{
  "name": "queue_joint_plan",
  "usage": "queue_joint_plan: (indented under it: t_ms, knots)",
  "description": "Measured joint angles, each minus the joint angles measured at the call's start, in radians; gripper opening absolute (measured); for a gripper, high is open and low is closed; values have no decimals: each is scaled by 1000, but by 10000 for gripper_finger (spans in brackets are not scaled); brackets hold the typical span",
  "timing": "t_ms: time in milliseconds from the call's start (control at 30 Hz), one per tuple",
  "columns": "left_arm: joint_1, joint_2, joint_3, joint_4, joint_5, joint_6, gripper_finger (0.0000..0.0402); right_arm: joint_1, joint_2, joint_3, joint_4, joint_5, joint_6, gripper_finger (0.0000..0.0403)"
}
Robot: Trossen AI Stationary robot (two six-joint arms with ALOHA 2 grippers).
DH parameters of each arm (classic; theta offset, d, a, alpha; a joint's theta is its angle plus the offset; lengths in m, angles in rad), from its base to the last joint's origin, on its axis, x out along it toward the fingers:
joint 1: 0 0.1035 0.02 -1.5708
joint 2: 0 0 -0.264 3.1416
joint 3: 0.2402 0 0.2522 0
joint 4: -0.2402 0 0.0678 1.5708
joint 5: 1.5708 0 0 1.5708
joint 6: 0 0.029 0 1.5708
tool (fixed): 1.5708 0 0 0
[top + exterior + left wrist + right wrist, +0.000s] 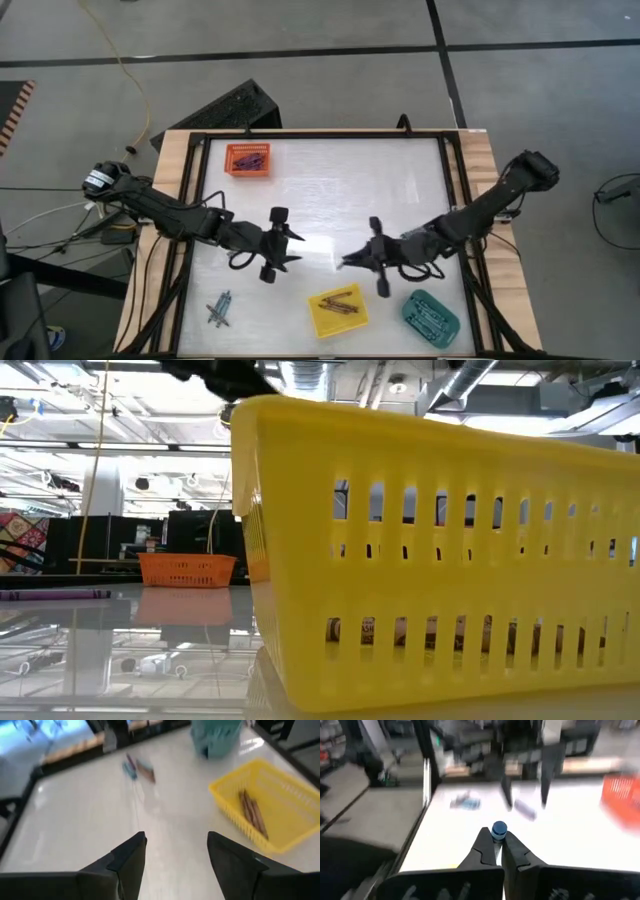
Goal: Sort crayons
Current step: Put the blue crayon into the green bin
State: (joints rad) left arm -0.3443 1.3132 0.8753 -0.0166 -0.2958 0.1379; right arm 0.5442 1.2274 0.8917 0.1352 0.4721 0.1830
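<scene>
Crayons (pixel 338 303) inside yellow tray (pixel 322 323)

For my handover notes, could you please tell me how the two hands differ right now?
The left hand is open and empty; the right hand is shut on a blue crayon. In the high view, the left hand hangs mid-table, left of centre, the right hand right of centre. Both are dark and two-fingered.

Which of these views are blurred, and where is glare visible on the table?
High view: sharp, with a bright glare patch on the table between the arms. Low view: the yellow tray fills the frame, with reflections on the tabletop. Left wrist view: slightly blurred loose crayons. Right wrist view: background smeared, only the blue crayon is clear.
</scene>
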Motion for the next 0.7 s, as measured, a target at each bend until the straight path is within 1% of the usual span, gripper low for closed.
queue_joint_plan:
  t_ms: [67,167,233,333,433,500,600,700]
  knots:
    - [0,0,0,-42,0,-18,199,25,-28,31,-167,-5,108,0]
    - [0,0,0,-99,0,-33,197,61,-50,98,-425,-49,291,0]
    - [0,0,0,-128,0,-43,196,84,-51,142,-564,-97,411,0]
    - [0,0,0,-158,-1,-51,196,114,-36,184,-725,-213,586,0]
    - [0,0,0,-183,-4,-54,196,142,-15,187,-783,-345,739,0]
    - [0,0,0,-193,-5,-56,196,169,6,184,-807,-411,832,0]
    - [0,-1,0,-207,-5,-57,196,213,46,184,-818,-487,943,0]
    - [0,-1,0,-219,-5,-57,196,256,91,184,-839,-537,1024,0]
